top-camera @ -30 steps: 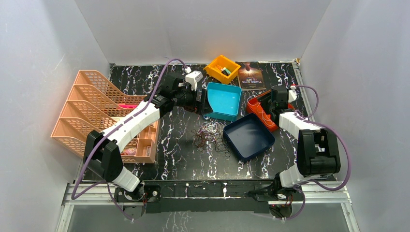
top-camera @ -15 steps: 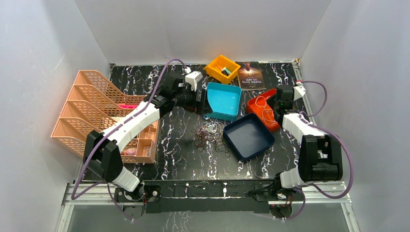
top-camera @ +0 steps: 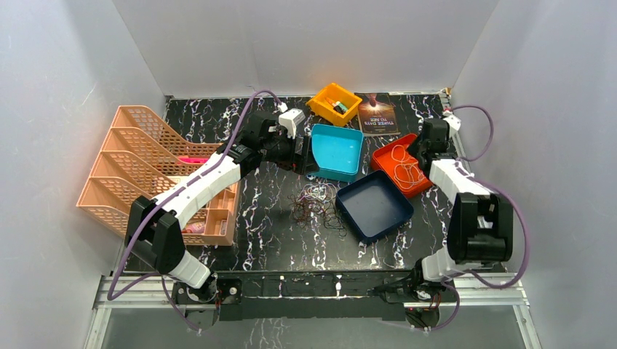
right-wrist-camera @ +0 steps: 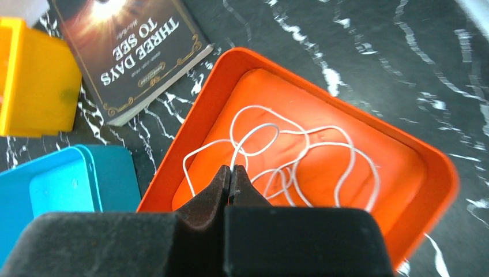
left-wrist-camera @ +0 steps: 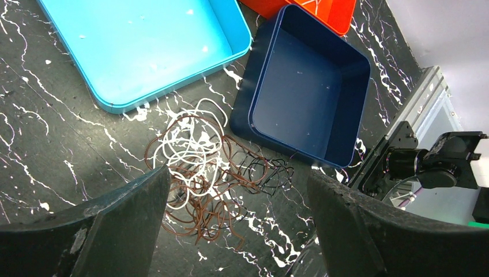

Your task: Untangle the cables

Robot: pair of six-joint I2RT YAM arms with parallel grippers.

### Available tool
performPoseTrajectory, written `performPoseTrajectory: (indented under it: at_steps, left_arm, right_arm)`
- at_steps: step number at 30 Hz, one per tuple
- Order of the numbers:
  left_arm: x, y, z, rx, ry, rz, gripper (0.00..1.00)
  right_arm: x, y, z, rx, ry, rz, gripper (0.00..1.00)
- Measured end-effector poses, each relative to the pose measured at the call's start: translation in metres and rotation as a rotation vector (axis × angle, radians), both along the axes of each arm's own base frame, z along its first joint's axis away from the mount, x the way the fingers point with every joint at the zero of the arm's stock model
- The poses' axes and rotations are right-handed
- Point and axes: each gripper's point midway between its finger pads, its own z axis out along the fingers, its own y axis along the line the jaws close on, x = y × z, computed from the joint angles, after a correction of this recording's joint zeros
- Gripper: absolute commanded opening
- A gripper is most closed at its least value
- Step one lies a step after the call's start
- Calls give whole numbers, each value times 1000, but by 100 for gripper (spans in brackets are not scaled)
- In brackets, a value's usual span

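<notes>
Right gripper: shut, tips pressed flat together, hanging over the back part of the orange tray. White cord loose and loopy on the tray floor, directly under and ahead of the tips, one loop running right up to them. Nipped between the pads or merely passing behind: cannot tell. Further ahead and to the left, well apart: book and yellow bin.

Left gripper: wide open, holding nothing, poised above the table. Rest of the cables straight below, framed between the two fingers: white, reddish-brown and black loops knotted in one clump. Dark blue tray just beyond the clump toward the right finger, a few strands at or against its corner. Teal tray ahead, toward the left finger.

Judged state: one white cord separated out, main knot not yet worked.

Risks noted:
- If a strand is caught in the shut right tips, pulling away likely to drag the cord back out over the tray rim.
- Dropping the left jaws this wide likely to gather several colours at once, then to cinch the knot on lifting rather than free one cord.
- Hair-thin wire apt to slip from the pads or spring back into the clump.
- Strands by the blue tray corner apt to snag there and shift the tray.
</notes>
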Motion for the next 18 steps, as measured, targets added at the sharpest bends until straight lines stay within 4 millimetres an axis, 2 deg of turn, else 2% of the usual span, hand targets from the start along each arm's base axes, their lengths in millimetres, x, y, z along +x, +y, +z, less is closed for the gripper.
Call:
performPoseTrajectory:
  at_steps: [4, 8, 10, 16, 18]
  left_arm:
    - [0, 0, 0, 0, -1, 1, 87]
    - [0, 1, 0, 2, -2, 3, 87]
    - [1, 1, 0, 2, -3, 5, 87]
    - [1, 1, 1, 3, -4, 6, 87]
    - [1, 1, 1, 3, -5, 6, 88]
  right_arm:
    - [12, 20, -29, 40, 77, 120, 0]
    - [6, 40, -71, 102, 187, 224, 2]
    - [1, 48, -85, 133, 224, 265, 4]
    - [1, 57, -84, 160, 216, 310, 19]
    - [2, 57, -79, 153, 202, 312, 32]
